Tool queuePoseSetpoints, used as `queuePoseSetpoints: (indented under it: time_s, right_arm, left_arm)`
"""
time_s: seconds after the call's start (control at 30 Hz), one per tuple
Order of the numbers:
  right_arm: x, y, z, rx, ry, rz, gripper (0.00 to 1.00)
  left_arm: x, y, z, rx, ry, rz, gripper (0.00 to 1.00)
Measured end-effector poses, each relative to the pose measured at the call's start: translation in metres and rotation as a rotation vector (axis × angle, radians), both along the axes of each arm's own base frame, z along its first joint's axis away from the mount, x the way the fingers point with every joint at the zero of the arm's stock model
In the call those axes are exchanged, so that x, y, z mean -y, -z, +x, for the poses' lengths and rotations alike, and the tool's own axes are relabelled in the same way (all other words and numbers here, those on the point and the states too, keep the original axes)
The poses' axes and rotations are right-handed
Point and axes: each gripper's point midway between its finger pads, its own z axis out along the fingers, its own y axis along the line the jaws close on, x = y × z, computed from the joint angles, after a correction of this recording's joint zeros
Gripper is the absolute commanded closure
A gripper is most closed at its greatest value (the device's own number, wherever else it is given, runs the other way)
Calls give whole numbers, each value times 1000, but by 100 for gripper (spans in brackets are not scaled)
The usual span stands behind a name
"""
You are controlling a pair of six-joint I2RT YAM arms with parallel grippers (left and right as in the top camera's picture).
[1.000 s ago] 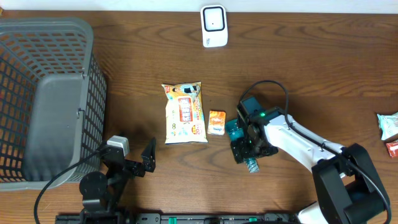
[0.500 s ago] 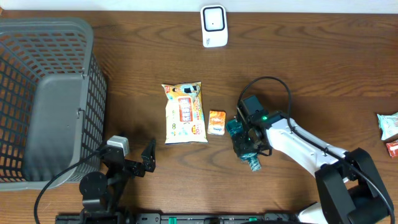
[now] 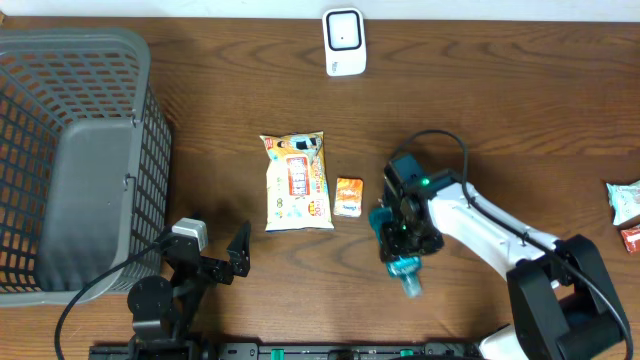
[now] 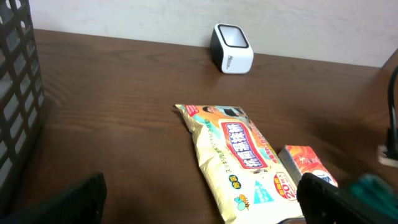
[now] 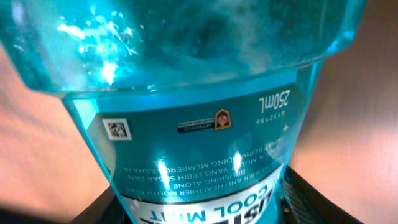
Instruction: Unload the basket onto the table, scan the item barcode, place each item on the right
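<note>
Right claw (image 3: pixel 402 245) is pinching the mouthwash bottle (image 3: pixel 405 268), lower centre-right of the overhead view, just right of the small orange box (image 3: pixel 348 196). The bottle is teal, and its capped end sticks out past the claw toward the bottom of the frame.

In the right wrist view the bottle (image 5: pixel 199 124) fills the frame. The label reads upside down: "COOL MINT", "250mL", and a QR square at label left. Dark fingers (image 5: pixel 311 202) sit against both lower sides of the bottle. No line barcode is visible on this face.

Left claw (image 3: pixel 212 258) is spread wide, low at bottom left beside the grey basket (image 3: pixel 70 160), and holds nothing. In the left wrist view its fingers (image 4: pixel 336 199) frame the yellow wipes pack (image 4: pixel 239 158), with the orange box (image 4: pixel 308 165) to the pack's right.

The scanner (image 3: pixel 343 40) is a white unit at top centre of the desk (image 3: pixel 520 100), well apart from the bottle. The wipes pack (image 3: pixel 295 182) lies flat at centre, just left of the orange box. Two small packets (image 3: pixel 625 205) sit at the right edge, partly cut off.
</note>
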Motion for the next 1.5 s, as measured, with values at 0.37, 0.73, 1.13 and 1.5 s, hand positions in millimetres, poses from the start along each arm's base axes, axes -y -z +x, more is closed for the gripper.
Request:
queuePoseSetpoints:
  time_s: [0.37,0.73,1.13,1.5]
  right_arm:
    - [8,-81,-6,-179,-4,1,42]
    - [6,-86,7,-134,-25,31,6]
    - [26,-160,-11,150,93,60,1]
    - [52,-148,-28,496,347,148,11]
  left_arm:
    - [0,0,0,0,0,0,2]
    - [0,0,0,0,0,0,2]
    - [0,0,0,0,0,0,2]
    - [0,0,0,0,0,0,2]
